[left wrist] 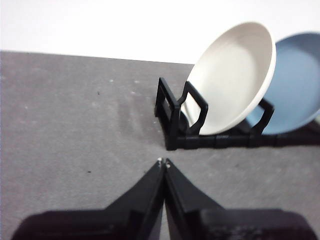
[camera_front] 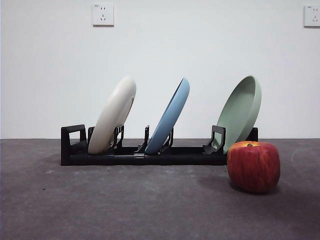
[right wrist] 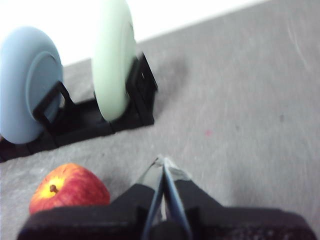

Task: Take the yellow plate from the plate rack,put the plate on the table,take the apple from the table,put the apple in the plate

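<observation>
— Three plates lean in the plate rack (camera_front: 150,152); which is yours?

— You want the yellow plate (camera_front: 114,116), slotted at the rack's 9 o'clock end, tilted so its holder props it. The blue plate (camera_front: 170,116) and green plate (camera_front: 242,112) stay.

— And the fingers?

— Your left gripper (left wrist: 163,162) is clenched, empty, facing the yellow plate. Your right gripper (right wrist: 162,161) is clenched too, beside the apple (camera_front: 253,166), which sits on the table (camera_front: 125,205) at 4 o'clock from the rack.

Hidden and cut-off parts

The apple (camera_front: 253,166) covers the plate rack (camera_front: 150,152) end and the pale green plate (camera_front: 242,112) foot; in the left wrist view the blue plate (left wrist: 295,85) is clipped by the edge and partly behind the yellow plate (left wrist: 232,77).
</observation>
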Tool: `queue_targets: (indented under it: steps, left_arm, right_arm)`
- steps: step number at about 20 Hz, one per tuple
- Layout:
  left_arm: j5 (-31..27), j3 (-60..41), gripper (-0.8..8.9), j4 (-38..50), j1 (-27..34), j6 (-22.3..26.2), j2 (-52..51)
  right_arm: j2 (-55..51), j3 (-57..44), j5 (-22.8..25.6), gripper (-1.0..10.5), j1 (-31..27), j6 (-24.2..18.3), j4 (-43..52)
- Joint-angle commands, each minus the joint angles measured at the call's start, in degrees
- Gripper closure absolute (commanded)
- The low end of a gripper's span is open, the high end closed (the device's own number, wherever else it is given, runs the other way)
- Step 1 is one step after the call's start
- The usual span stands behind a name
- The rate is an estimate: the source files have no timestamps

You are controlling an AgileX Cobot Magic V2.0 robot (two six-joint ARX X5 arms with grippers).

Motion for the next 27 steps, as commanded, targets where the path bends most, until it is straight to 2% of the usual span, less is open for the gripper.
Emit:
queue_targets:
  steps: [1,6,9,15,17,22,23,26,27]
  left_arm:
    - [0.0,3.76,8.2,-0.42,0.2,-3.67,1.55]
    - [0.0,13.53,8.2,-0.2,0.2,-3.5,12.0]
    - [0.33,20.02,8.2,-0.28,0.2,-3.19,21.18]
    - [8.83,31.91,8.19,-0.28,0.17,-2.99,41.13]
    - [12.22,34.56,8.19,-0.28,0.17,-3.02,45.92]
    - [22.47,43.01,8.16,-1.29,-0.28,-3.1,58.82]
    - [22.6,46.07,8.05,-2.6,-1.03,-3.1,62.31]
    - [22.08,54.66,5.83,-6.43,-3.48,-3.08,70.31]
    - [22.08,57.83,5.86,-7.34,-4.55,-3.08,72.94]
  right_arm:
    - [2.56,3.3,-0.04,9.6,0.07,1.7,0.42]
    - [13.57,13.57,-0.07,9.6,0.07,1.38,-0.59]
    - [21.49,21.2,-0.11,9.6,0.07,-1.38,-1.44]
    - [36.96,37.24,-0.28,9.5,0.09,-8.68,-11.45]
    - [40.24,40.63,-2.91,9.5,0.07,-10.51,-14.25]
    - [47.65,47.5,-14.19,9.4,0.09,-13.07,-19.37]
    - [49.31,48.63,-16.87,9.2,0.09,-13.38,-19.87]
    - [52.33,49.68,-18.12,6.7,0.09,-13.35,-20.0]
    - [53.02,49.68,-18.14,6.6,0.09,-13.33,-20.13]
